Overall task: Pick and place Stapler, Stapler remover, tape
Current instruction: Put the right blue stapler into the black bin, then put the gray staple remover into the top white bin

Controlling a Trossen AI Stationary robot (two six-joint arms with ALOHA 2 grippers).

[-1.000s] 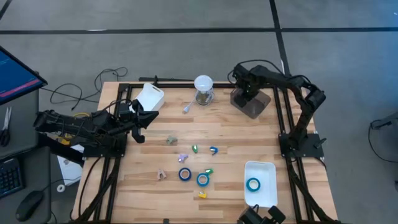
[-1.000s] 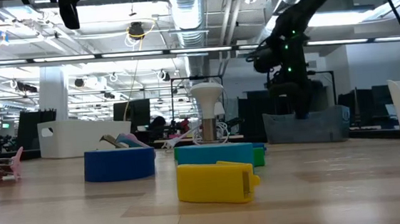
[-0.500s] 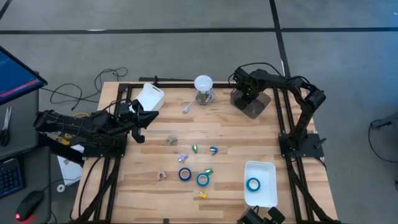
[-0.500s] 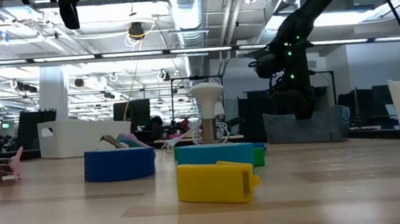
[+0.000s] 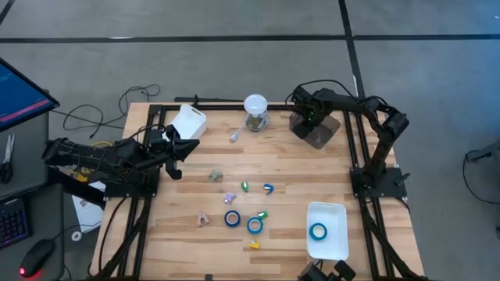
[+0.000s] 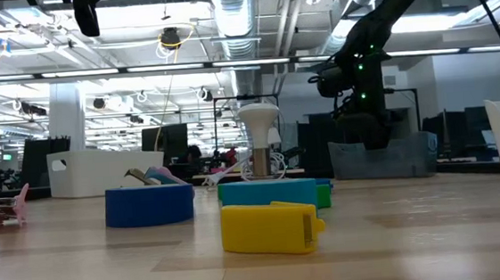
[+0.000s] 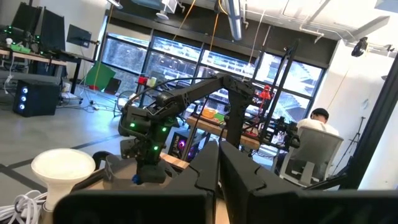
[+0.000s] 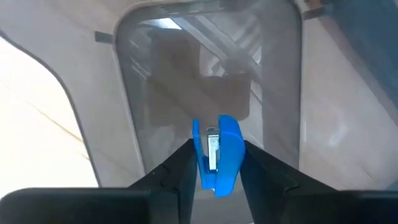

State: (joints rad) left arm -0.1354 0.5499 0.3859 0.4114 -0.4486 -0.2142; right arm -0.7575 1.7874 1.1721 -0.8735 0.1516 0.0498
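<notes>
Right gripper (image 8: 214, 163) holds blue stapler (image 8: 219, 152) over clear bin (image 8: 205, 74)

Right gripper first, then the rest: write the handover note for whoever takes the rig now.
Right gripper: above the grey bin at the table's far right, with a small blue piece directly in front of it over the bin; stapler or remover, cannot tell.
Left gripper: jaws shut, empty, parked at the left edge.
Done: one tape roll lies in the near white tray.
Left: two tape rolls on the table, among small coloured pieces; confirm the blue piece lands in the bin.
</notes>
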